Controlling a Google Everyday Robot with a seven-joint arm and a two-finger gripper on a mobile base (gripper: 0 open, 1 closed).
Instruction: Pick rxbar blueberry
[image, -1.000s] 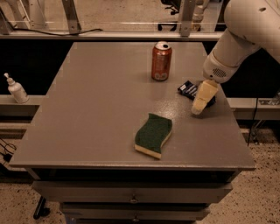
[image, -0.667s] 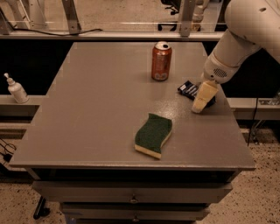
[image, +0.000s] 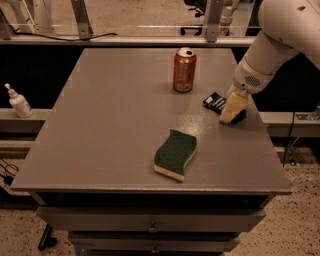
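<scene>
The rxbar blueberry (image: 216, 102) is a small flat dark-blue wrapper with white lettering, lying on the grey table (image: 115, 120) near its right edge, to the right of the soda can. My gripper (image: 232, 113) comes down from the white arm at the upper right and sits right over the bar's near right end, down at the table top. Its cream-coloured finger (image: 234, 107) covers part of the bar.
A red-brown soda can (image: 184, 69) stands upright at the back middle of the table. A green-and-yellow sponge (image: 175, 154) lies near the front edge. A white pump bottle (image: 19, 101) stands on a lower ledge at the left. Drawers sit below the table front.
The gripper has shifted very slightly; the bar, can and sponge stay where they were.
</scene>
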